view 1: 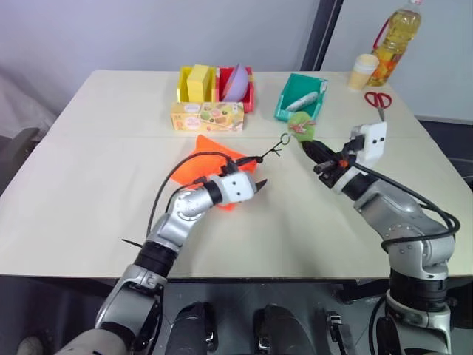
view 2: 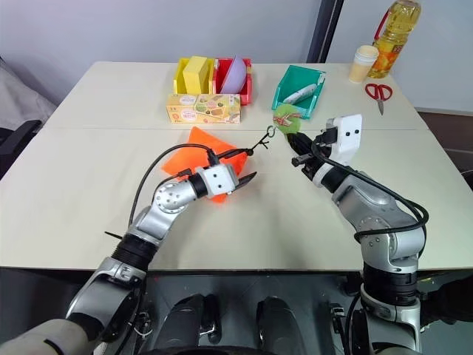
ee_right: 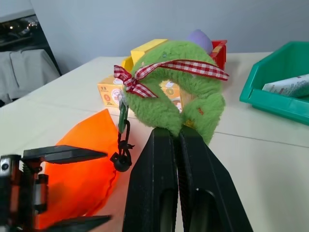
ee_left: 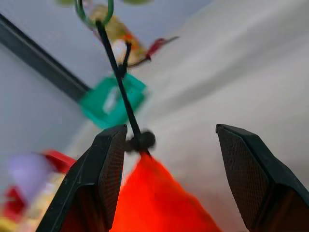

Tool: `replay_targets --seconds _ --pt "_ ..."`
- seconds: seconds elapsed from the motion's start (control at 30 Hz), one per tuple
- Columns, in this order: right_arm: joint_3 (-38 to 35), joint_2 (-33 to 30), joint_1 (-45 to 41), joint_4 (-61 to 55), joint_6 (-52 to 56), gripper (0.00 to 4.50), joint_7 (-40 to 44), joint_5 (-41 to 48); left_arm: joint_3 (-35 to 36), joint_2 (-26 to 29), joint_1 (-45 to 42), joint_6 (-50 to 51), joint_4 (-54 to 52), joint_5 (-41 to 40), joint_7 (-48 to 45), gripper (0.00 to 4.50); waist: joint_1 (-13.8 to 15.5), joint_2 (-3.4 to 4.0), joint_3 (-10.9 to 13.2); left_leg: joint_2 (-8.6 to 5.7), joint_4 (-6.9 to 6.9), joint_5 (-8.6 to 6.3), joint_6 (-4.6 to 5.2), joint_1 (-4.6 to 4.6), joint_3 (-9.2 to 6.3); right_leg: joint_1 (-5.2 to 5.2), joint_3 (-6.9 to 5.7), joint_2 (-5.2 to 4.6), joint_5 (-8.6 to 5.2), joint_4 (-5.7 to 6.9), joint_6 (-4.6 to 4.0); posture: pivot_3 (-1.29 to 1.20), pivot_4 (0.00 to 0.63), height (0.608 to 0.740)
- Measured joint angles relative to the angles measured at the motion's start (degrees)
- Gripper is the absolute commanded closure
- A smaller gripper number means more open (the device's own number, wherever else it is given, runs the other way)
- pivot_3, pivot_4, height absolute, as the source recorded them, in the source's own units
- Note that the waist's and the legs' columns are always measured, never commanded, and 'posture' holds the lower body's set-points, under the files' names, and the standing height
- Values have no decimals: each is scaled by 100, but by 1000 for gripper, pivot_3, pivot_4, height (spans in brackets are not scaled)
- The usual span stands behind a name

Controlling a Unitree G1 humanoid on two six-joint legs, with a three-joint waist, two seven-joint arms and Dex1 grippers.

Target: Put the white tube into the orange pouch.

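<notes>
Right gripper (ee_right: 176, 137) was clenched on the green fuzzy ring (ee_right: 176, 94), lifted above the table (view 1: 89, 185). Left gripper (ee_left: 169, 145) stood released at the orange pouch (view 2: 198, 151), the cord (ee_left: 118, 79) running between its fingers

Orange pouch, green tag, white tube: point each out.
Orange pouch (view 1: 211, 164): left eye view, bare fabric behind the left arm.
Green tag (ee_right: 174, 104): right wrist view, fuzzy ring's left side.
White tube (view 2: 301, 94): right eye view, mid-body, in the teal bin.
</notes>
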Motion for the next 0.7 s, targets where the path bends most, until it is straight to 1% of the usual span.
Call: replay_targets --seconds 0.1,0.23,0.37,0.7 --pt "-3 12 -5 32 2 4500 1 82 -219 -280 96 304 -10 618 882 1359 -2 1 -1 0 0 0 1 0 0 -1 0 0 0 1 1 0 150 727" --pt "1 13 -11 41 0 4500 22 142 -308 -501 69 527 68 853 1502 1359 -1 1 -1 0 1 -1 1 0 0 0 -1 0 1 1 2 0 150 727" --pt "6 9 -10 40 0 4500 89 204 -291 -491 -11 525 312 843 1882 1359 -11 1 -1 3 1 -1 1 1 0 -1 -1 1 1 1 2 0 150 727" --pt "7 -6 -9 40 0 4500 118 256 -289 -541 -13 533 451 702 2237 1359 -1 1 -1 2 2 -2 2 0 2 -1 -2 -2 1 1 2 0 150 727"
